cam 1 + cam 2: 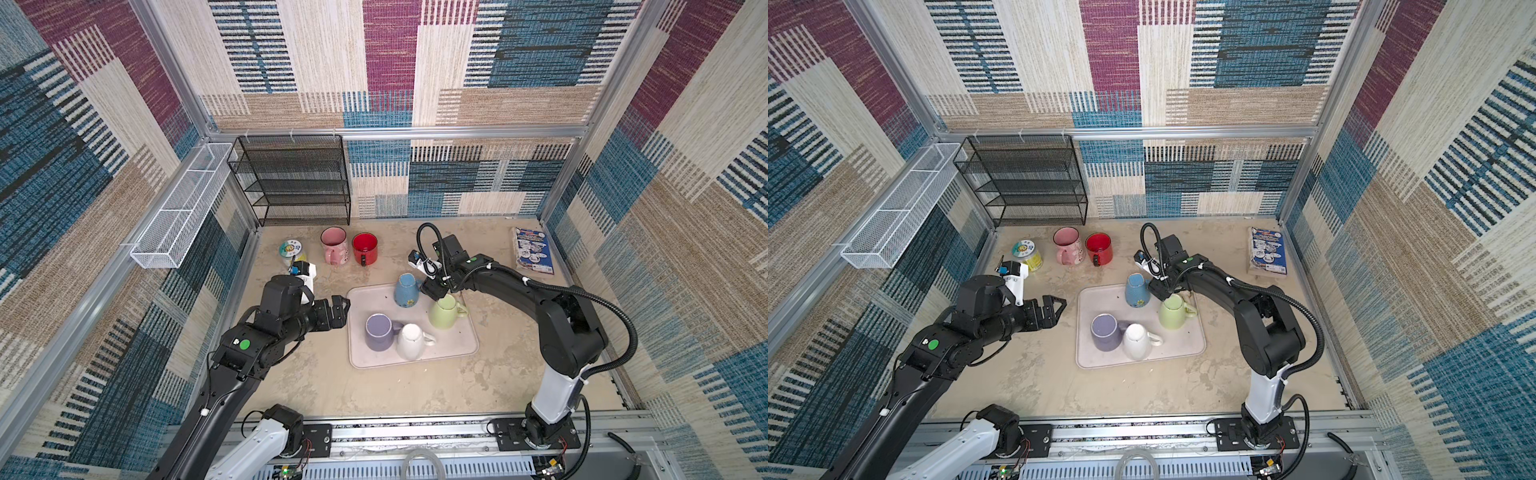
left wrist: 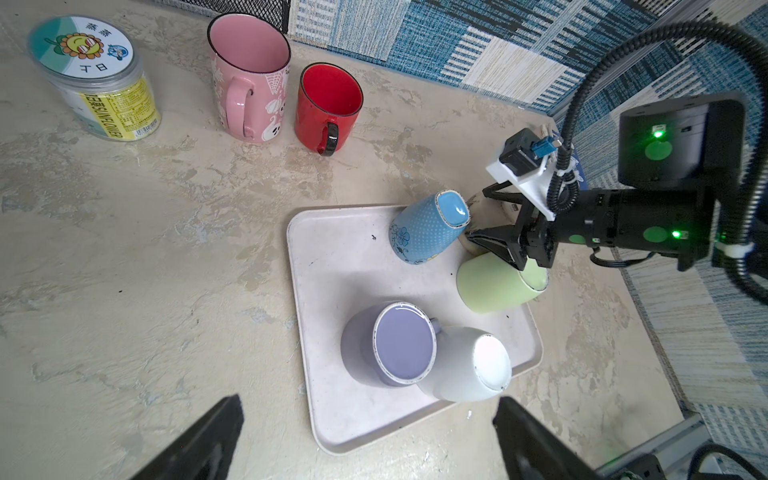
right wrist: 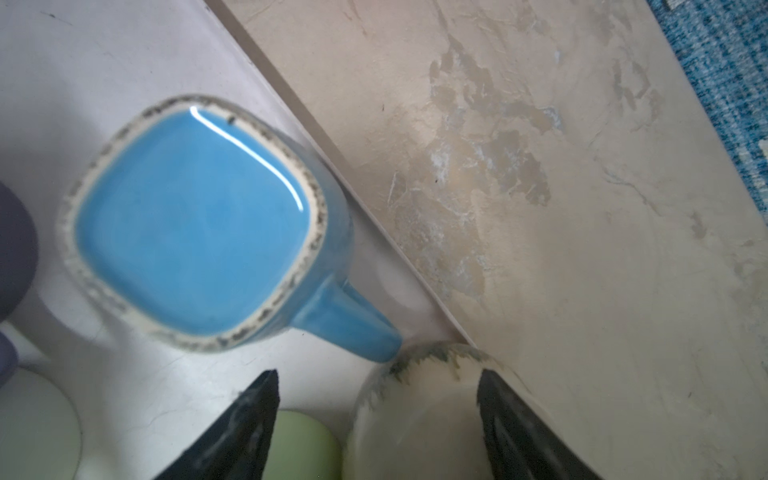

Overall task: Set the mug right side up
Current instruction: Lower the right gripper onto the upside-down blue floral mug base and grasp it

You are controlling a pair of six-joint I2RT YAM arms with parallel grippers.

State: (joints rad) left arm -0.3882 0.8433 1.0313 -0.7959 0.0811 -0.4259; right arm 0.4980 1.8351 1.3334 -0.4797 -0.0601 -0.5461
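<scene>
Mottled beige tabletop point(image 1: 332, 390), patchwork walls all round. Over to right gripper point(image 3: 376, 374): fingers point(image 3: 249, 424) spread wide, down either side of cream mug point(image 1: 445, 312). Not clamped, just straddling. Risks, prob.: glazed wall slipping mid-flip w/ a shallow grip; knocking blue mug point(image 3: 195, 224), handle aimed straight at the fingertips; clipping tray point(image 1: 361, 357) rim just beside. Green mug: base-up by the look, at tray's right side, right beside the fingers. Further out: purple mug point(image 1: 378, 332) & white mug point(image 1: 411, 341) side by side, nearer tray edge. Left gripper point(image 1: 345, 309) off tray's left side, jaws wide, nothing in them.
</scene>
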